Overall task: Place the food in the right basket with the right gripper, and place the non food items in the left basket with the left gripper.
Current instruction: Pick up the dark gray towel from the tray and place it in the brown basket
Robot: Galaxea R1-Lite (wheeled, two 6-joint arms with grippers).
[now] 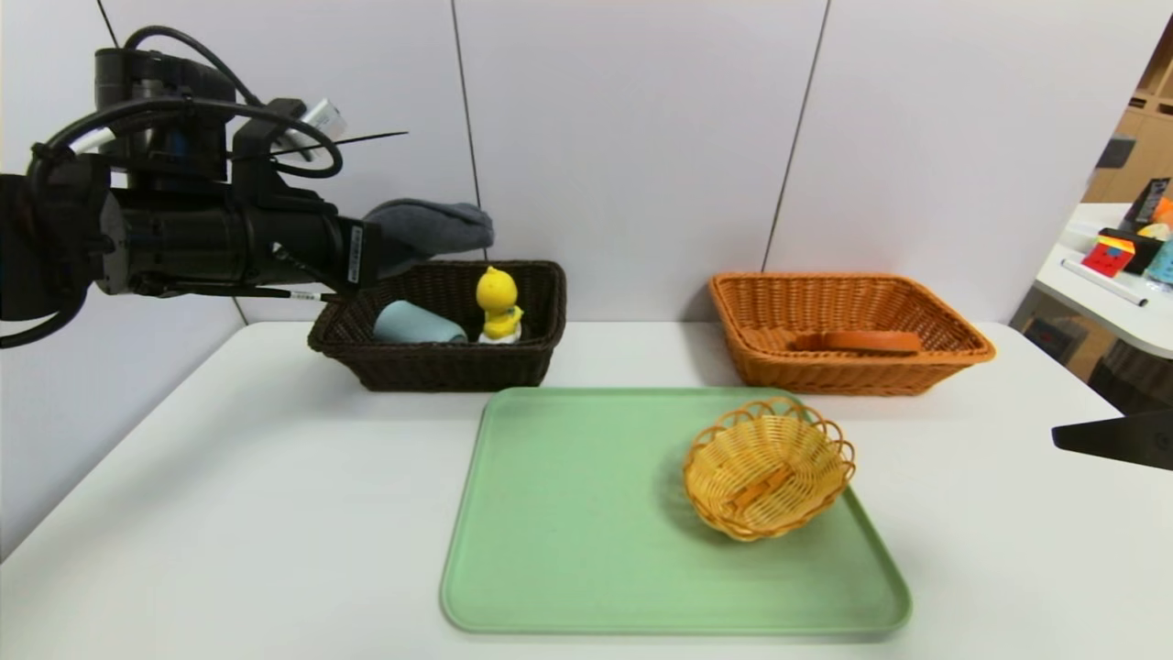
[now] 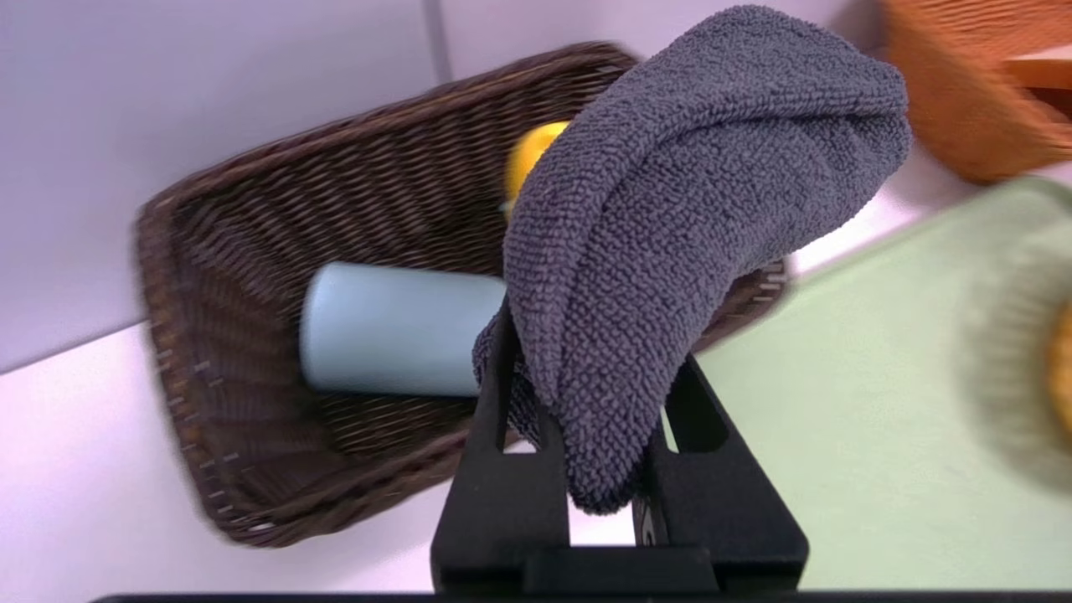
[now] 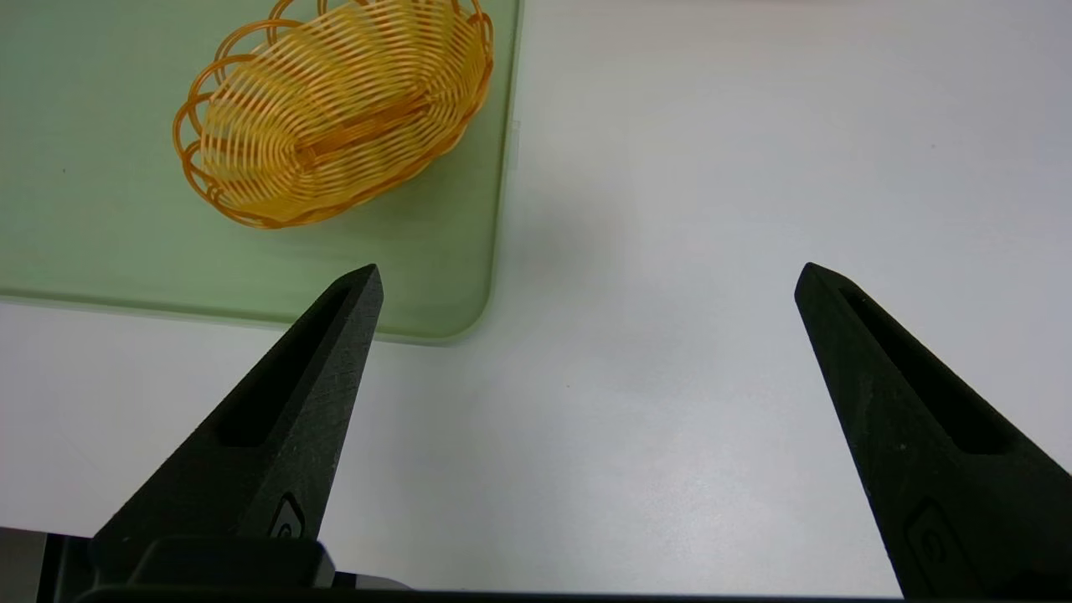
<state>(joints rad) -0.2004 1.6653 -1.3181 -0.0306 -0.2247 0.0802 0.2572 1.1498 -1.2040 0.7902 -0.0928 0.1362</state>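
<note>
The left end effector (image 2: pixel 599 435) pinched a dark grey terry-cloth towel (image 2: pixel 670 234) above the dark brown wicker basket (image 1: pixel 440 362), which held a blue-grey plastic cup (image 1: pixel 417 324) and yellow duck toy (image 1: pixel 498 302). An orange-crusted bread slice (image 1: pixel 861 342) lay in the orange-tan wicker basket (image 1: pixel 779 362). The right end effector (image 3: pixel 586 280) hung wide apart over the white surface (image 3: pixel 670 209).

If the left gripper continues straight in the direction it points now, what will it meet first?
Probably the duck toy in the dark basket, or the basket's far wall; depth is unclear. The left gripper holds the grey cloth.
</note>
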